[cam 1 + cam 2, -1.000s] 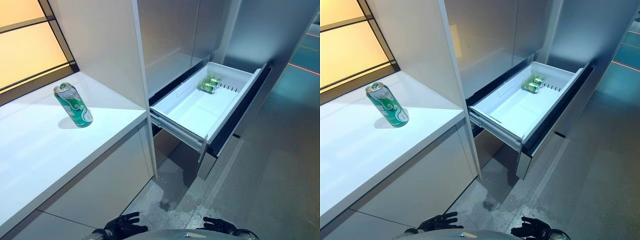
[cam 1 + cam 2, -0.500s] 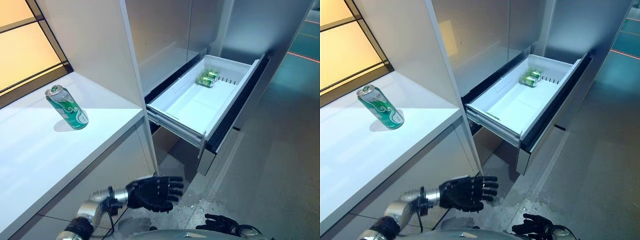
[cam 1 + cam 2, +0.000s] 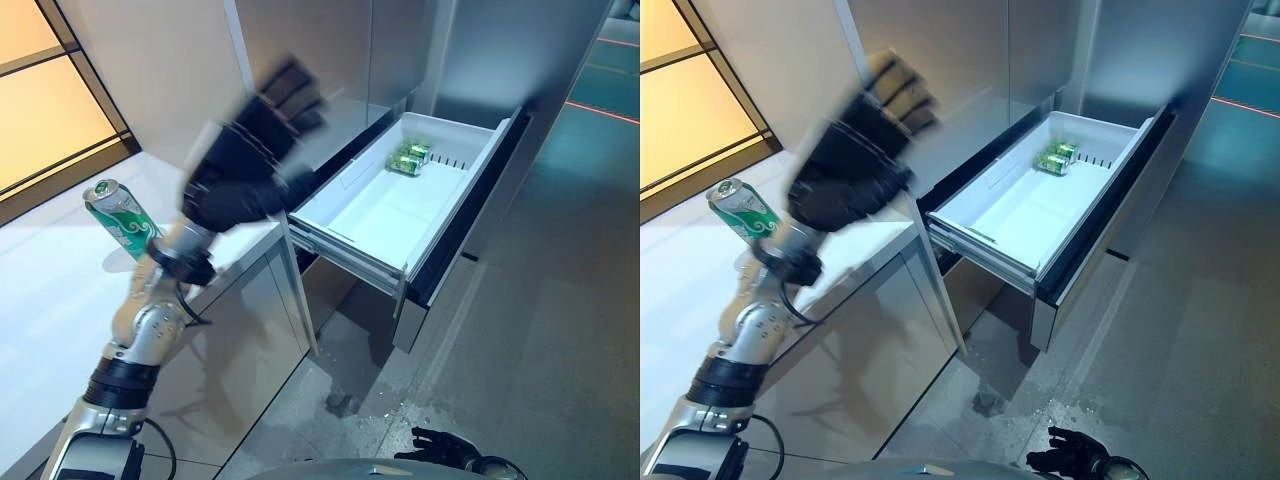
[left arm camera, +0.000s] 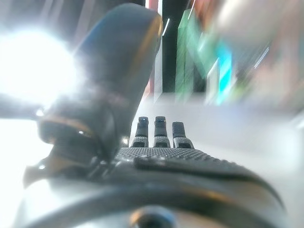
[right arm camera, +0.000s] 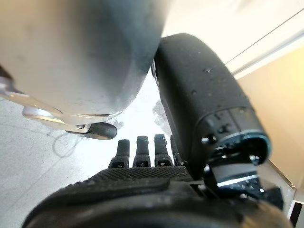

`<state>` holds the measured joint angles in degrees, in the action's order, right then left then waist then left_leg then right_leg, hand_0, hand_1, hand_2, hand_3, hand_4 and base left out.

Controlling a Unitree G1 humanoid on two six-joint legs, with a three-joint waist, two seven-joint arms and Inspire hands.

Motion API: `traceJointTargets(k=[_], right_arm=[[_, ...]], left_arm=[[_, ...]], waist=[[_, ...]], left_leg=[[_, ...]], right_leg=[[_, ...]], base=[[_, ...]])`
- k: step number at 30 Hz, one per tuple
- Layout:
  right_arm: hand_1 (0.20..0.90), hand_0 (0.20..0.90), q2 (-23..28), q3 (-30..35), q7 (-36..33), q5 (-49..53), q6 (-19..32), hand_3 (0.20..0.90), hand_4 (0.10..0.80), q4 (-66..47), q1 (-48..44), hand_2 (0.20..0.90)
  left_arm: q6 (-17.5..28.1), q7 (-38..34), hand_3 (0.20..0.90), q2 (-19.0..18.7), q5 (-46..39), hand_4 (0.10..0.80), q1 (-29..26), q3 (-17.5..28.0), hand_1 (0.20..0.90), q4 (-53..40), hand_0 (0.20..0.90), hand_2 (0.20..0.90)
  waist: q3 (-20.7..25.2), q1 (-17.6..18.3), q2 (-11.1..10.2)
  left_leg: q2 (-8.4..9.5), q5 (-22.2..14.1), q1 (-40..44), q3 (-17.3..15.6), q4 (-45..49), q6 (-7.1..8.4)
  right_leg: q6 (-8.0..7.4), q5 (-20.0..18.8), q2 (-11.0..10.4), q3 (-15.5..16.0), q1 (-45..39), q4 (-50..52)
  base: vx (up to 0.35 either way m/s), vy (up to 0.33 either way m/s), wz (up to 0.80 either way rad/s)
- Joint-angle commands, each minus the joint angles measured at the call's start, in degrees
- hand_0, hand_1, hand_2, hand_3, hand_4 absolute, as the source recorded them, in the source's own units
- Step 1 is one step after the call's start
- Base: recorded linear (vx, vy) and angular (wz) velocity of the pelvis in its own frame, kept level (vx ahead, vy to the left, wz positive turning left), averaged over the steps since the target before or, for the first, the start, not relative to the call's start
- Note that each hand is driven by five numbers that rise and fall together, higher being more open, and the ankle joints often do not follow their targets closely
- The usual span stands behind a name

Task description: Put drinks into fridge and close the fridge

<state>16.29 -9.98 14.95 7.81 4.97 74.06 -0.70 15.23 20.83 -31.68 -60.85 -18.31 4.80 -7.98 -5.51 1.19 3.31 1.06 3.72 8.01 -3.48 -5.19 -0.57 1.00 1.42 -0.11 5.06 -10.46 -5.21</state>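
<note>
A green can [image 3: 118,218] stands tilted on the white counter [image 3: 50,320] at the left. My left hand [image 3: 245,165] is raised above the counter's right end, to the right of the can and apart from it, with its fingers straight and empty; its fingers also show in the left wrist view [image 4: 159,133]. The white fridge drawer [image 3: 375,215] stands pulled out, with green cans [image 3: 410,158] lying at its far end. My right hand [image 3: 445,445] hangs low at the bottom edge, fingers relaxed, as in the right wrist view [image 5: 142,152].
A tall white cabinet panel [image 3: 170,80] rises behind the counter. The grey fridge front [image 3: 520,60] stands behind the drawer. Grey floor [image 3: 540,340] spreads to the right of the open drawer.
My left hand has risen fast from low near the floor to above the counter's right end. The camera has shifted a little. The can and the drawer have not moved.
</note>
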Motion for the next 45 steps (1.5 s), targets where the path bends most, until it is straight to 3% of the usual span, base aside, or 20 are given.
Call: traceJointTargets(k=[1,4,7,10,17,22,30,45], right_arm=[[0.9,0.9,-1.0,-3.6,-0.2,-0.5,0.1,0.9,0.8,4.0,1.1,0.9],[0.9,0.9,-1.1,-4.4,-0.4,-0.8,-0.3,0.9,0.8,4.5,0.7,0.9],[0.9,0.9,-1.1,-4.7,-0.4,-0.8,-0.5,0.9,0.8,4.5,0.5,0.9],[0.9,0.9,-1.1,-5.4,-0.3,-0.5,-1.0,0.9,0.8,4.5,-0.2,0.9],[0.9,0.9,-1.1,-5.7,-0.1,-0.4,-1.9,0.9,0.8,4.3,-0.7,0.9],[0.9,0.9,-0.8,-5.5,-0.1,-0.2,-2.6,0.9,0.8,4.0,-0.6,0.9],[0.9,0.9,0.1,-4.9,0.2,-0.7,-3.0,0.9,0.8,3.3,-0.2,0.9],[0.9,0.9,0.8,-4.0,0.8,-1.9,-4.0,0.9,0.8,2.1,-0.3,0.9]], left_arm=[[8.6,-7.2,0.9,-3.2,-1.5,0.8,-9.8,2.7,0.9,2.1,0.9,0.9],[9.4,-15.2,0.9,-4.9,1.1,0.8,-12.1,3.8,0.9,4.8,0.9,0.9],[9.6,-18.1,0.9,-5.3,3.2,0.8,-12.7,3.9,0.9,5.5,0.9,0.9],[9.9,-27.0,0.9,-6.8,11.4,0.8,-13.5,4.8,0.9,8.1,0.9,0.9],[8.1,-32.7,0.9,-9.1,17.2,0.8,-13.2,5.5,0.9,15.5,0.9,0.9],[8.0,-34.1,0.9,-11.1,21.7,0.8,-12.6,5.6,0.9,20.2,0.9,0.9],[7.0,-33.2,0.9,-14.0,20.3,0.8,-11.1,6.8,0.9,26.0,0.9,0.9],[3.3,-29.1,0.9,-13.2,22.3,0.8,-8.2,6.2,0.9,29.7,0.9,0.9]], waist=[[3.7,-0.7,-1.0],[4.1,-0.7,-0.8],[4.1,-0.8,-0.8],[4.4,-1.2,-0.8],[4.4,-1.7,-0.7],[4.2,-1.8,-0.7],[3.9,-1.9,-0.5],[3.4,-2.0,-0.4]], left_leg=[[2.29,-8.7,1.7,-0.2,0.3,-2.74],[2.33,-8.6,1.7,-0.1,0.4,-2.62],[2.35,-8.6,1.8,-0.1,0.4,-2.6],[2.47,-8.6,1.8,0.2,0.5,-2.62],[2.48,-8.6,1.9,0.3,0.6,-2.49],[2.48,-8.6,2.1,0.2,0.7,-2.42],[2.46,-8.6,2.2,0.1,1.0,-2.24],[2.47,-8.5,2.3,0.1,1.1,-2.06]], right_leg=[[-3.34,3.9,-0.7,2.9,3.7,5.1],[-3.1,4.2,-0.6,2.8,3.6,5.2],[-3.03,4.3,-0.6,2.8,3.5,5.4],[-2.83,4.6,-0.5,2.9,3.3,5.5],[-2.72,5.1,-0.5,3.1,3.2,6.1],[-2.77,5.2,-0.5,3.3,3.0,6.2],[-2.92,5.3,-0.6,3.5,2.8,6.5],[-3.2,5.3,-0.8,3.8,2.7,6.6]], base=[[0.0,0.0,0.0],[0.0,0.0,0.0],[0.0,0.0,0.0],[0.0,0.0,0.0],[0.0,0.0,0.0],[0.0,0.0,0.0],[0.0,0.0,0.0],[0.0,0.001,0.0]])
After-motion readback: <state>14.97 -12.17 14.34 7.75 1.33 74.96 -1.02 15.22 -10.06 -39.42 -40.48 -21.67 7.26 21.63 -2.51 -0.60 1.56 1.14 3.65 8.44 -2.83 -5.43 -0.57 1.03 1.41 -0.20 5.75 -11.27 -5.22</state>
